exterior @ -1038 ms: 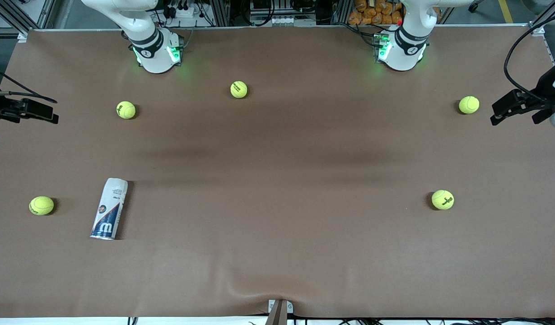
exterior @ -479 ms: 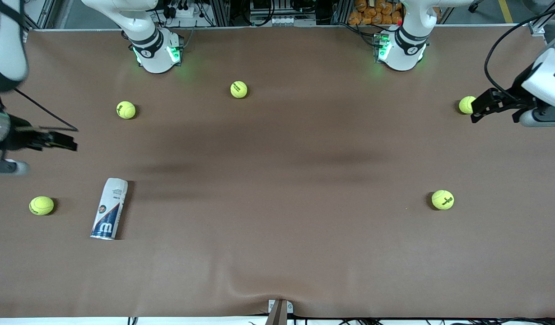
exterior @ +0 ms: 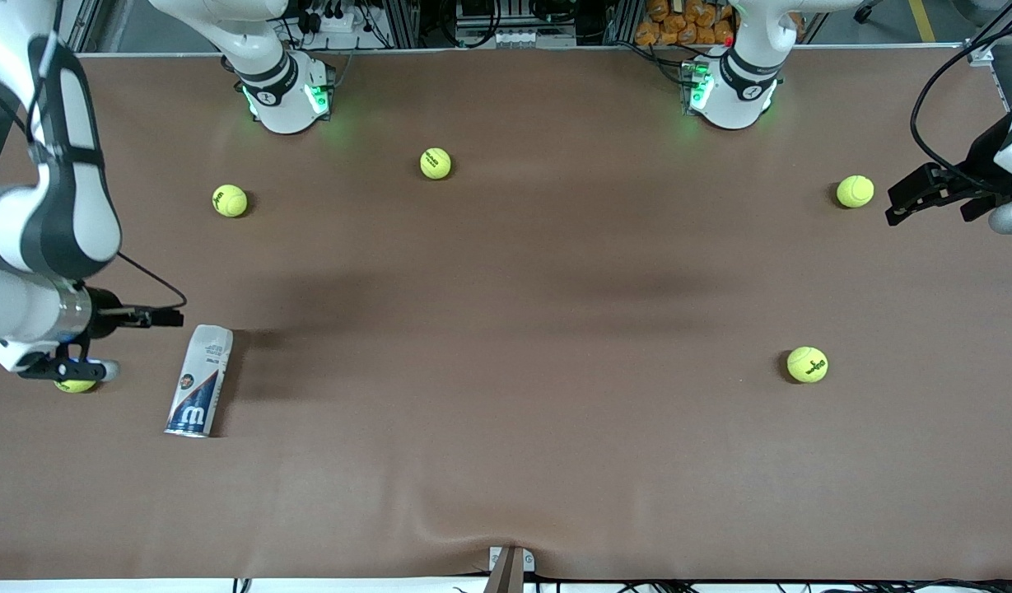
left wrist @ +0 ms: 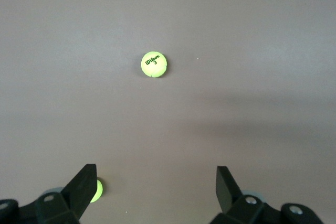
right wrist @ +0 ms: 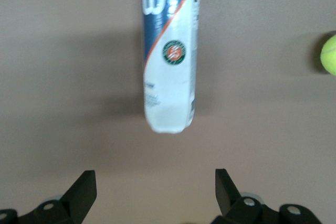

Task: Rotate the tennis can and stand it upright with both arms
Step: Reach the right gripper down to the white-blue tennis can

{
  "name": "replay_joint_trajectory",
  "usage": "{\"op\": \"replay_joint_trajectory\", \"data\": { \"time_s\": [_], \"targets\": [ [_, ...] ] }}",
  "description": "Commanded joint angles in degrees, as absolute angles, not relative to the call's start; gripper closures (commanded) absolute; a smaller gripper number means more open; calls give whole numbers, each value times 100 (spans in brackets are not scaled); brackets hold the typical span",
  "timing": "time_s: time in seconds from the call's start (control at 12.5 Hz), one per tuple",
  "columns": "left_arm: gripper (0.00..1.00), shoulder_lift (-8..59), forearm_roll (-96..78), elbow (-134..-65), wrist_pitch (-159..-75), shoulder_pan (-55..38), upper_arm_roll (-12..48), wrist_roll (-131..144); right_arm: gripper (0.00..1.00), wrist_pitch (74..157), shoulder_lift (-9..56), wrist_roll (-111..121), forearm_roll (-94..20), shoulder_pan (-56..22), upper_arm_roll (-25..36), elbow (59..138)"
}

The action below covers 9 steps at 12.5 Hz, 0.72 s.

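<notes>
The tennis can (exterior: 199, 380) lies on its side on the brown table near the right arm's end, its navy end nearer the front camera. In the right wrist view the tennis can (right wrist: 170, 51) lies ahead of the fingertips, white end toward them. My right gripper (exterior: 172, 317) hangs open over the table just by the can's white end, apart from it; in its own view the right gripper (right wrist: 155, 182) has nothing between its fingers. My left gripper (exterior: 905, 198) is open and empty at the left arm's end of the table, and the left gripper (left wrist: 156, 179) shows only bare table between its fingers.
Several yellow-green tennis balls lie scattered: one ball (exterior: 76, 385) half hidden under the right arm beside the can, one ball (exterior: 855, 191) close to the left gripper, another ball (exterior: 807, 364) nearer the front camera, and two (exterior: 230, 200) (exterior: 436, 163) toward the far edge of the table.
The right arm has swung in over the table and brought its gripper down close to the can's white end. The left gripper reached in toward the nearby ball, then drew back. The can has not moved.
</notes>
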<state>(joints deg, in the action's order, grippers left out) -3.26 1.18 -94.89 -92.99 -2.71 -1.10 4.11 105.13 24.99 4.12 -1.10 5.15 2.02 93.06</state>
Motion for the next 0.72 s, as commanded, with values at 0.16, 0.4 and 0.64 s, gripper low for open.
{"op": "replay_joint_trajectory", "data": {
  "time_s": [0.16,0.4,0.64],
  "targets": [
    [0,-325,246,-9396,-9211,-264,-97,343,0,11274,3119,580,-149,563,123,9237],
    [0,-351,246,-9404,-9193,-211,-88,343,0,11934,3515,789,-149,545,114,9237],
    [0,-326,193,-9413,-9193,-211,-79,325,0,12672,3857,1115,-141,519,114,9237]
  ]
}}
